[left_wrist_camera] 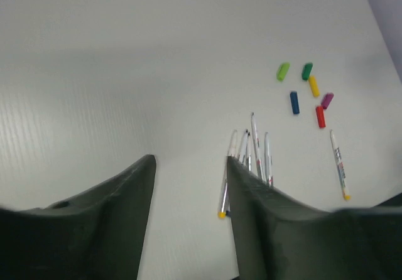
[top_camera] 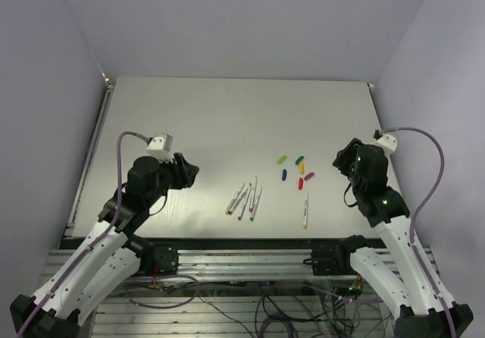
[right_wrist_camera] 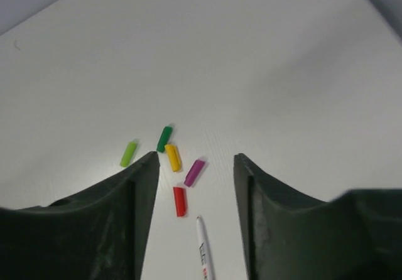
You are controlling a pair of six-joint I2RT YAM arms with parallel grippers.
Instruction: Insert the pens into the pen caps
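Pens (top_camera: 246, 200) first: most lie in a fanned bunch near the front of the table (top_camera: 189, 111), shafts touching and crossing, while one lone pen (top_camera: 305, 209) lies apart to their right. Just beyond it sit the pen caps (top_camera: 301, 168), loosely clustered, none fitted yet.

Left gripper (left_wrist_camera: 190, 161) hovers over bare table to the left of the bunch, fingers spread, nothing between them. Right gripper (right_wrist_camera: 196, 157) hangs to the right of the caps, also spread and empty, looking down at them.

This looks like the approach to a first pick. The lone pen is the clean choice, since no neighbour gets in the way. Its near end shows yellow, so its partner should be the yellow cap (right_wrist_camera: 173, 157). That cap lies tight against the dark green cap (right_wrist_camera: 164, 138), with the magenta cap (right_wrist_camera: 194, 172) and red cap (right_wrist_camera: 179, 201) close by. Pinch it across its short width and come straight down, or the neighbours will scatter. The pen lies flat and low, so the fingers should straddle the shaft crosswise and reach right to the surface.

On looks, the pens are slim white-grey sticks with tiny coloured ends, and the lone one has fine print along its shaft. The caps are stubby, rounded and bright. The light green cap (right_wrist_camera: 128, 154) and blue cap (left_wrist_camera: 294, 102) sit slightly off on the cluster's left.
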